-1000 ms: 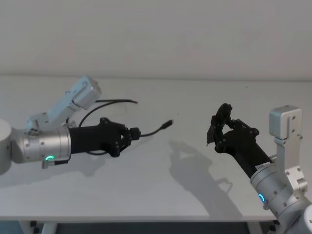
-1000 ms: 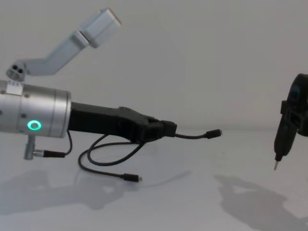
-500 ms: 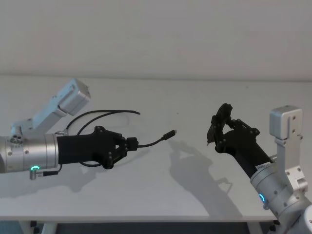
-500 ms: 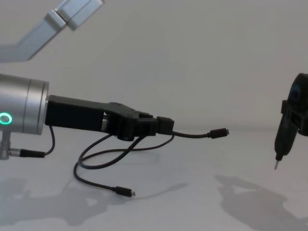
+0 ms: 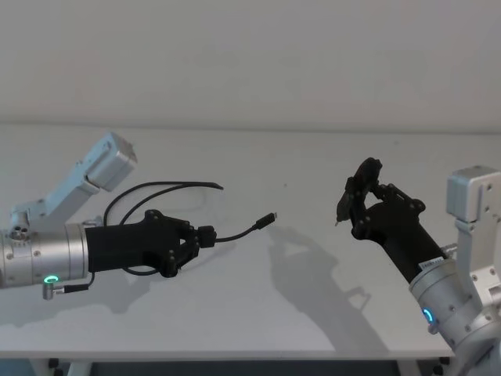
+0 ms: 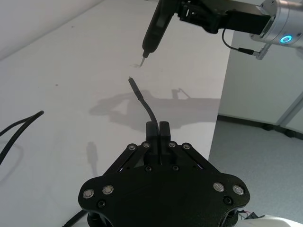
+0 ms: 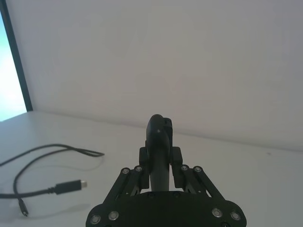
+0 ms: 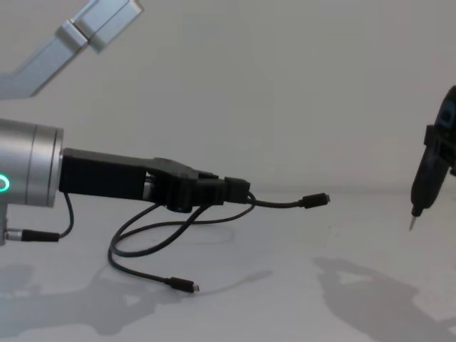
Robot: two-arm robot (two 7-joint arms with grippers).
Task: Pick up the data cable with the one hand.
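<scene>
Above the white counter (image 5: 258,313), the left arm reaches in low from the robot's left, its silver wrist ring glowing green. Its left pincer (image 5: 205,235) is closed tight on the data cable (image 5: 243,232), gripping it a short way back from one end. That end juts forward in the air past the fingertips, finishing in a small black plug (image 8: 315,200). The rest of the cord droops from the pincer in loose loops toward the counter, its other plug (image 8: 184,286) low near the surface. Well apart on the robot's right, the right pincer (image 7: 157,158) is raised and clamped on a pen-shaped tool (image 5: 344,205), tip pointing down.
</scene>
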